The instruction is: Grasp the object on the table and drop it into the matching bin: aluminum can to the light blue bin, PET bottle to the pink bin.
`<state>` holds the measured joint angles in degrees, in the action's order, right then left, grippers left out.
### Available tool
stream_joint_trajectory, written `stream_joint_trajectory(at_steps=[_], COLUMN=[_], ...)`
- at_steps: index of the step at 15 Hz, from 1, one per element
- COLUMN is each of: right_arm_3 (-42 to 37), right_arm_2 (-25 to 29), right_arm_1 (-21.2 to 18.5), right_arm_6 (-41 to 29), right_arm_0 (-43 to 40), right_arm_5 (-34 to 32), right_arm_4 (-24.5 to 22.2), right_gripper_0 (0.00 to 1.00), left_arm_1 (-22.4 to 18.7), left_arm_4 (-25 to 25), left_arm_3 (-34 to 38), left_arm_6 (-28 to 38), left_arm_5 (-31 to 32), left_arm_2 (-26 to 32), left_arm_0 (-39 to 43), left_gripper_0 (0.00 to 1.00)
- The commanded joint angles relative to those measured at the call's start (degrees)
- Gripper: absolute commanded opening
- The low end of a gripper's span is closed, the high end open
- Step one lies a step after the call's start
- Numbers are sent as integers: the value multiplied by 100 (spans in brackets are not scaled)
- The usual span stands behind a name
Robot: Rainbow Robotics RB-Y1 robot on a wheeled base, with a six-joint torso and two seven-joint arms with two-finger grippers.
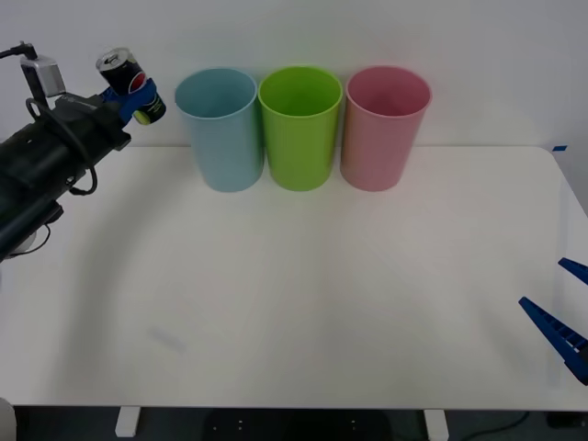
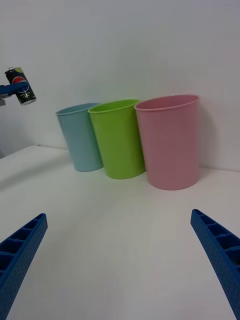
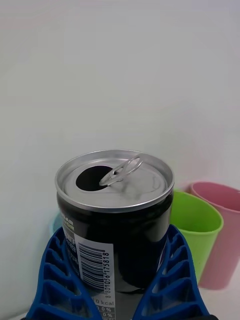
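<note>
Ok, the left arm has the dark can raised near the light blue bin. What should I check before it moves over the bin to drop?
1. Grip: left gripper, blue ribbed fingers shut on the small dark aluminium can: ok.
2. Height: can held off the white table, about level with the bin rims: ok.
3. Position: can beside, not above, the tall light blue plastic bin: not ok.
4. Target upright, mouth open: ok.
5. Bin contents: cannot tell.
6. Right gripper open, raised over the table's near right edge: ok.
</note>
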<state>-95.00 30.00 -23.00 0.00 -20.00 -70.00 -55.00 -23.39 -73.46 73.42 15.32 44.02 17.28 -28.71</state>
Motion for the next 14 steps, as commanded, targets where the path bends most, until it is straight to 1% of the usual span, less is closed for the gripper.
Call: stream_joint_trajectory(at_steps=[1, 2, 4, 6, 8, 14], right_arm_3=[0, 0, 0, 0, 0, 0], right_arm_2=[0, 0, 0, 0, 0, 0], right_arm_1=[0, 0, 0, 0, 0, 0], right_arm_6=[0, 0, 0, 0, 0, 0], right_arm_0=[0, 0, 0, 0, 0, 0], right_arm_5=[0, 0, 0, 0, 0, 0], right_arm_4=[0, 0, 0, 0, 0, 0], right_gripper_0=[100, 100, 100, 100, 100, 100], left_arm_1=[10, 10, 27, 45, 124, 520], left_arm_4=[-239, -257, -485, -652, -793, -1426], left_arm_3=[-126, -293, -724, -1005, -1278, -2201], left_arm_6=[208, 173, 146, 138, 120, -38], left_arm_5=[-297, -341, -368, -455, -719, -1361], left_arm_2=[-181, -234, -252, -296, -419, -419], left_arm_0=[-319, -460, -811, -1084, -1347, -2103], left_gripper_0=[0, 0, 0, 0, 0, 0])
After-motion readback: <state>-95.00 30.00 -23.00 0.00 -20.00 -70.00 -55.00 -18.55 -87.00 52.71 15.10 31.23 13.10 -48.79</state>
